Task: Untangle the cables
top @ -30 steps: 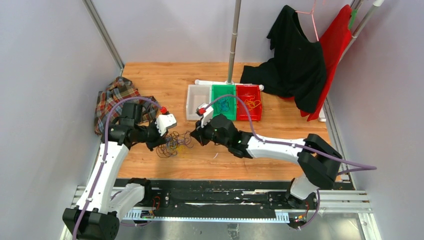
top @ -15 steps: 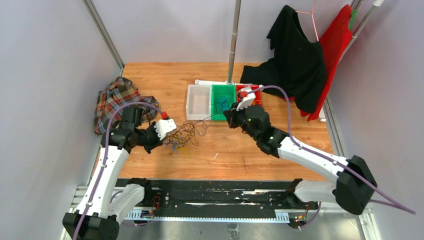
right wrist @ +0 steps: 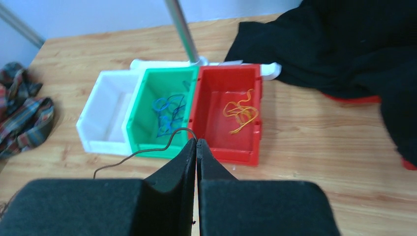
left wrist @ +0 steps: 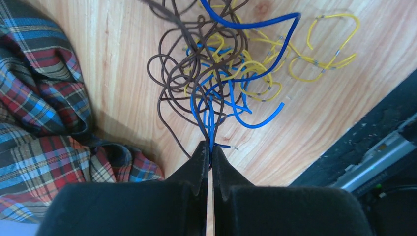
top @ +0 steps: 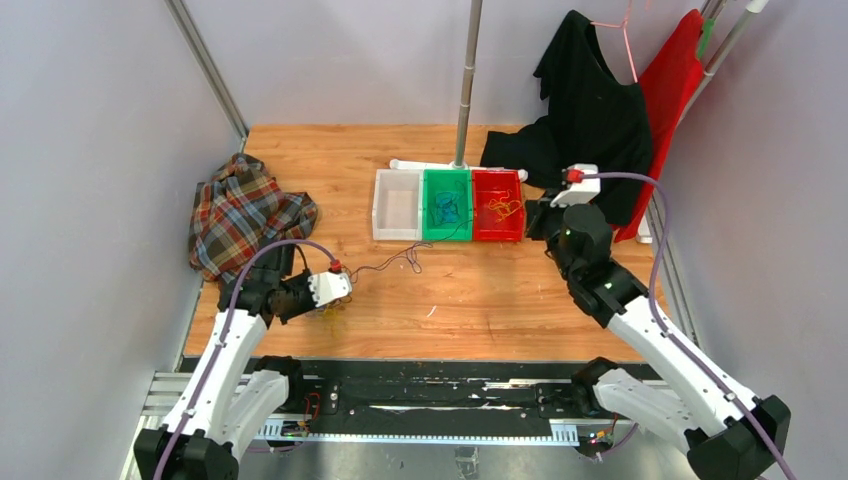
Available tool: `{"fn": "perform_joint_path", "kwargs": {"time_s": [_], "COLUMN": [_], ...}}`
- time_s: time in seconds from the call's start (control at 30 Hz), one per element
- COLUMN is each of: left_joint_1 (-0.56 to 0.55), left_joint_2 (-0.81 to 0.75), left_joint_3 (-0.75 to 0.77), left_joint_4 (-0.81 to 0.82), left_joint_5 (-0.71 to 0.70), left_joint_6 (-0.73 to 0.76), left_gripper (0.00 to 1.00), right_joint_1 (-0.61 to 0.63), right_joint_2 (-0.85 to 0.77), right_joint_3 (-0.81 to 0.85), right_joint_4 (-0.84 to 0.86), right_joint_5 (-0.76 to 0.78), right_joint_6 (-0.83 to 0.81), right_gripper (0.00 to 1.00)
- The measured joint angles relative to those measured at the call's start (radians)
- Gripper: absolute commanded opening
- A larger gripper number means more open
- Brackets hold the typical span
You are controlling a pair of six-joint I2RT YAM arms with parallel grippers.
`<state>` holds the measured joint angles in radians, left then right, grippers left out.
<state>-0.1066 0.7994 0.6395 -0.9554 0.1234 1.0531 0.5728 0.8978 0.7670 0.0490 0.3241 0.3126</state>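
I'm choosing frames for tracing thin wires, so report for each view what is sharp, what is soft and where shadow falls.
Left wrist: the tangle of thin brown, blue and yellow cables is crisp, the black left gripper soft, shadow beside the plaid cloth. Right wrist: the right gripper is blurred, its thin dark cable legible. Top external: even light, cables barely resolvable.

No legible text, label, brand or number anywhere
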Motion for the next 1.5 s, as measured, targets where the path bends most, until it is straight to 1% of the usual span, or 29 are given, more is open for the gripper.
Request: {"fn": "perform_joint_path", "kwargs": {"time_s": [0.1, 0.23, 0.4, 0.53, 0.63, 0.7, 0.77, 0.83, 0.87, 0.93, 1.03, 1.07, 1.13, 1.27, 1.4, 1.5], "left_joint_1": [0.000, 0.000, 0.000, 0.000, 0.000, 0.000, 0.000, 0.000, 0.000, 0.000, 0.000, 0.000, 0.000, 0.000, 0.000, -0.001], "left_joint_2": [-0.005, -0.005, -0.013, -0.024, -0.039, -0.043, -0.037, -0.025, -0.019, -0.016, -0.016, -0.016, -0.015, -0.004, 0.026, 0.068], "left_joint_3": [-0.023, -0.069, -0.204, -0.278, -0.276, -0.247, -0.179, -0.084, -0.025, 0.061, 0.169, 0.196, 0.245, 0.343, 0.454, 0.551], "left_joint_4": [0.034, 0.095, 0.197, 0.226, 0.235, 0.221, 0.181, 0.132, 0.109, 0.084, 0.046, 0.035, 0.015, -0.016, -0.035, -0.037], "left_joint_5": [-0.045, -0.119, -0.246, -0.320, -0.336, -0.323, -0.283, -0.219, -0.177, -0.097, 0.024, 0.058, 0.117, 0.215, 0.316, 0.381], "left_joint_6": [0.028, 0.072, 0.159, 0.212, 0.222, 0.211, 0.181, 0.137, 0.110, 0.062, -0.013, -0.035, -0.079, -0.158, -0.239, -0.300], "left_gripper": [0.01, 0.01, 0.00, 0.01, 0.11, 0.15, 0.19, 0.18, 0.17, 0.13, 0.09, 0.08, 0.07, 0.05, 0.04, 0.03], "right_joint_1": [-0.056, -0.183, -0.379, -0.475, -0.497, -0.497, -0.497, -0.496, -0.486, -0.447, -0.283, -0.227, -0.118, 0.062, 0.213, 0.292], "right_joint_2": [-0.019, -0.036, -0.030, -0.014, 0.002, 0.012, 0.019, 0.025, 0.027, 0.028, 0.031, 0.037, 0.062, 0.142, 0.223, 0.263], "right_joint_3": [0.047, 0.145, 0.293, 0.363, 0.385, 0.388, 0.388, 0.388, 0.386, 0.368, 0.292, 0.261, 0.195, 0.109, 0.089, 0.091], "right_joint_4": [-0.061, -0.139, -0.221, -0.247, -0.251, -0.248, -0.247, -0.241, -0.233, -0.206, -0.149, -0.129, -0.090, -0.023, 0.051, 0.106], "right_joint_5": [0.014, 0.038, 0.034, 0.014, -0.029, -0.075, -0.133, -0.193, -0.229, -0.262, -0.283, -0.290, -0.302, -0.315, -0.327, -0.335], "right_joint_6": [-0.003, -0.001, 0.016, 0.034, 0.047, 0.062, 0.074, 0.088, 0.093, 0.095, 0.076, 0.066, 0.045, 0.005, -0.041, -0.072], "right_gripper": [0.01, 0.01, 0.01, 0.01, 0.01, 0.01, 0.01, 0.01, 0.02, 0.09, 0.26, 0.28, 0.32, 0.38, 0.42, 0.44]}}
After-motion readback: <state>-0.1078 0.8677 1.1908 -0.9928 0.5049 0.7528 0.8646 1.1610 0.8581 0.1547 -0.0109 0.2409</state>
